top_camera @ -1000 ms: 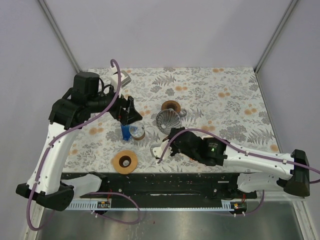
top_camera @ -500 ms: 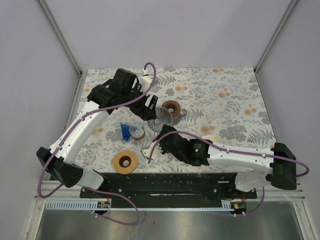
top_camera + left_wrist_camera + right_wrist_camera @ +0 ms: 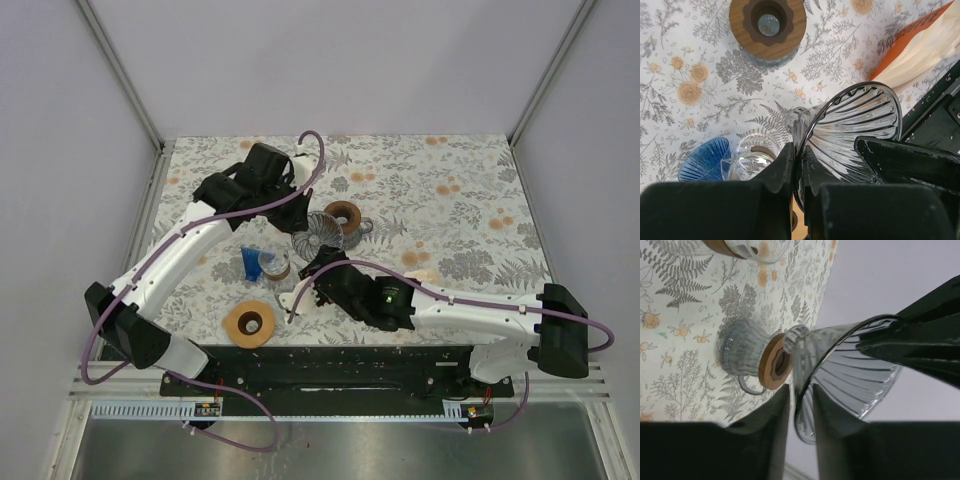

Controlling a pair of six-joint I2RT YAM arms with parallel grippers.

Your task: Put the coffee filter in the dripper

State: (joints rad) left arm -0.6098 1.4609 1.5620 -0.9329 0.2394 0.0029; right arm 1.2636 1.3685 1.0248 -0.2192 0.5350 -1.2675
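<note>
A clear ribbed glass dripper (image 3: 320,235) is held tilted above the table, and my left gripper (image 3: 799,160) is shut on its rim (image 3: 812,127). In the top view the left gripper (image 3: 303,225) reaches it from the left. My right gripper (image 3: 801,400) stands open with the same dripper (image 3: 855,380) rim between its jaws, its jaws a little off the glass; in the top view it (image 3: 312,272) sits just below the dripper. The coffee filters (image 3: 927,42) are a pale stack in an orange wrapper, lying on the table (image 3: 425,273) beside the right arm.
A grey cup with a wooden collar (image 3: 343,215) stands just behind the dripper. A blue cone (image 3: 250,263) and a glass piece with a wooden ring (image 3: 273,264) sit to its left. A tan ring (image 3: 249,323) lies near the front edge.
The left arm swung right to the dripper and shut on its rim. The right gripper, shut on the rim before, has opened. The dripper shifted a little left.
</note>
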